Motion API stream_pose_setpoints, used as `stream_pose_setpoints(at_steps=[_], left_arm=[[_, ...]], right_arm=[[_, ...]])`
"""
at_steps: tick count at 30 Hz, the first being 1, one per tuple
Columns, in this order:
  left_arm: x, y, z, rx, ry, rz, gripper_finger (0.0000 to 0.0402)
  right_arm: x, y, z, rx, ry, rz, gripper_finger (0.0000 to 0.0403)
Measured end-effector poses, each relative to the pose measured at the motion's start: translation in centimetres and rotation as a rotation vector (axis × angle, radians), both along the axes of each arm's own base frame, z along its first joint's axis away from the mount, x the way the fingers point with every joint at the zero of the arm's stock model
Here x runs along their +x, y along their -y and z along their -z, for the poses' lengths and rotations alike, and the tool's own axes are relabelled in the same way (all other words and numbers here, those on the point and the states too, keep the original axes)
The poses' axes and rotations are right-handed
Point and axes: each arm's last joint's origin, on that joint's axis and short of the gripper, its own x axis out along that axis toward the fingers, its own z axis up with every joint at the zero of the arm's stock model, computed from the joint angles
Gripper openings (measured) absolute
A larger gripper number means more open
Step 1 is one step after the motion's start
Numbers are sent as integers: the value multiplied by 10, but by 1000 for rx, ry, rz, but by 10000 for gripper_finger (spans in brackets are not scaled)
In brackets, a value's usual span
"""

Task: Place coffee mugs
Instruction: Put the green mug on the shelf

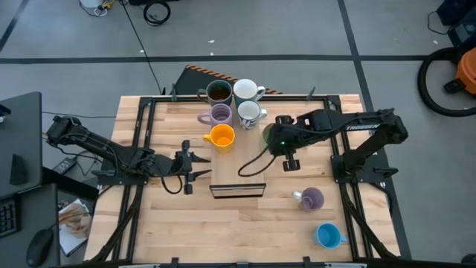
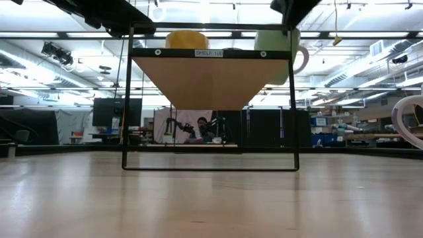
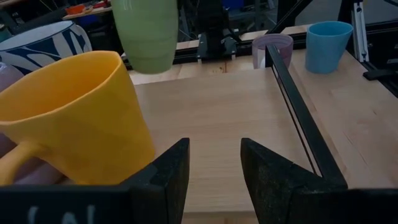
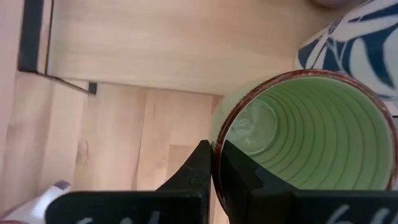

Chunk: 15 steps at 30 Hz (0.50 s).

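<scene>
My right gripper (image 1: 277, 138) is shut on the green mug (image 1: 267, 134), just right of the orange mug (image 1: 222, 136). Behind them the dark brown mug (image 1: 218, 91), a plain white mug (image 1: 245, 90), a lilac mug (image 1: 220, 114) and a blue-patterned white mug (image 1: 249, 113) stand upright on the shelf. A second lilac mug (image 1: 312, 198) stands upright, and the blue mug (image 1: 327, 235) stands near the right front corner. My left gripper (image 3: 214, 155) is open and holds nothing, level beside the orange mug (image 3: 74, 118). My right gripper pinches the green mug's rim (image 4: 216, 140) on the side toward the table's front, one finger (image 4: 239, 177) inside the mug and one (image 4: 202, 168) outside. The fingers come from above, slanting. The mug stays mouth up, and its base (image 3: 146, 67) is well off the table.
A small black-framed shelf (image 1: 238, 190) stands near the table's middle, between my left gripper and the second lilac mug. In the low view it fills the foreground, with the orange mug (image 2: 187, 38) and the green mug (image 2: 281, 49) above its top edge. Black rails (image 1: 141, 134) border the table.
</scene>
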Motion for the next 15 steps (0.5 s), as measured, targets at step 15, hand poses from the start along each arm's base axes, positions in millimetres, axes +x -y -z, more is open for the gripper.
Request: stream_pose_setpoints(at_steps=[15], left_arm=[[0, 0, 0, 1, -1, 0, 151]], right_arm=[[52, 1, -10, 47, 16, -21, 24]])
